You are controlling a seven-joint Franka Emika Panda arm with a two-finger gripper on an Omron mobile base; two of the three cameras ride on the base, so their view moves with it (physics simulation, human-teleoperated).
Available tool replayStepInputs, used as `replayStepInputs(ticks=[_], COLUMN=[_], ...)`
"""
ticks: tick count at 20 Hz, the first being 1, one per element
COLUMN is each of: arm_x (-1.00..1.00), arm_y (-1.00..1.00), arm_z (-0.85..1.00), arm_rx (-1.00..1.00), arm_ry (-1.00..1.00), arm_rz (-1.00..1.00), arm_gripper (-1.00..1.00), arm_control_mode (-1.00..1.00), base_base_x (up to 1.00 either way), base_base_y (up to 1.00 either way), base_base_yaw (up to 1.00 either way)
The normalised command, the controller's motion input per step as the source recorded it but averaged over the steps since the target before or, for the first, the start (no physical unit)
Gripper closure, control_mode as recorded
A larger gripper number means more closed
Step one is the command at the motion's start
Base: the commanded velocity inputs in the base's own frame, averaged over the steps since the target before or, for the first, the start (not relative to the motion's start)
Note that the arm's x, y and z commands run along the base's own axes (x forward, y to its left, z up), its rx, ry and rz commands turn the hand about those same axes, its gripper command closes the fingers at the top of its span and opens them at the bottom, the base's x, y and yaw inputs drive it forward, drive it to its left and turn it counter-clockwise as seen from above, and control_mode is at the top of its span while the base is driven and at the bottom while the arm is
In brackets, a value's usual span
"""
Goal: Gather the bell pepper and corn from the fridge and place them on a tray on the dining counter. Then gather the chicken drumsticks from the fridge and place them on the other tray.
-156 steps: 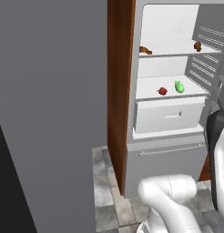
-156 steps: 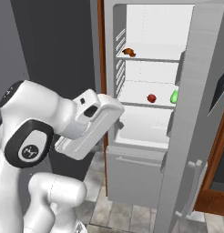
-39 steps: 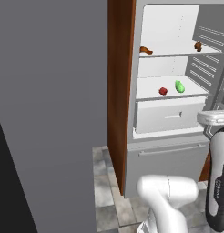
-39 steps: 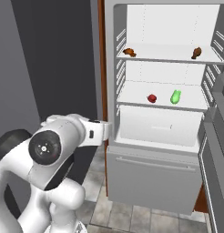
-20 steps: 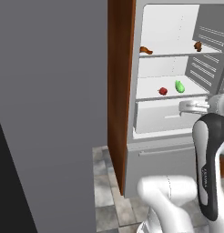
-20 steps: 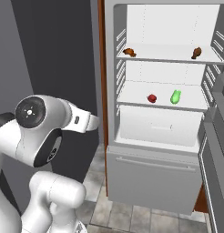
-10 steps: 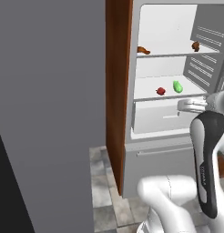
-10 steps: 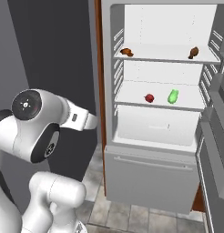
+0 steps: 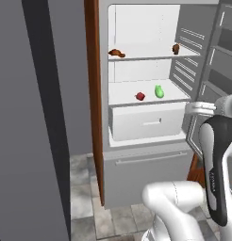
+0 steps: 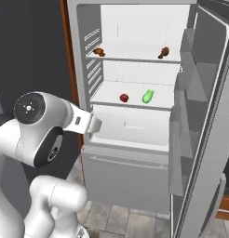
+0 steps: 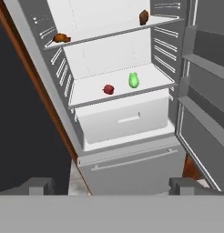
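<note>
2 chicken drumsticks (image 11: 62, 37) sit small and blurry in the fridge (image 11: 132, 154) — pincer (image 11: 113, 185) wide open, empty, tips cropped.

A glossy white arm (image 10: 37, 135) of rounded, bulbous links is seen, with dark grey joint caps, one round cap (image 10: 29, 109) marked by small pale dots, a black band (image 9: 217, 169) with faint lettering along one link, and two small dark grey tips on the tool (image 11: 112, 185).
</note>
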Motion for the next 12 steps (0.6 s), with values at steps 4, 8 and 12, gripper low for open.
replayStepInputs(ticks=[4, 8, 12], arm_x=[0.00, 0.00, 0.00], arm_y=[0.00, 0.00, 0.00], arm_z=[0.00, 0.00, 0.00], arm_rx=[0.00, 0.00, 0.00], arm_ry=[0.00, 0.00, 0.00], arm_rz=[0.00, 0.00, 0.00], arm_gripper=[-1.00, -1.00, -1.00], arm_control_mode=[1.00, 1.00, 1.00], base_base_x=[0.25, 0.88, 0.97], base_base_y=[-0.13, 0.01, -0.04], base_base_yaw=[0.00, 0.00, 0.00])
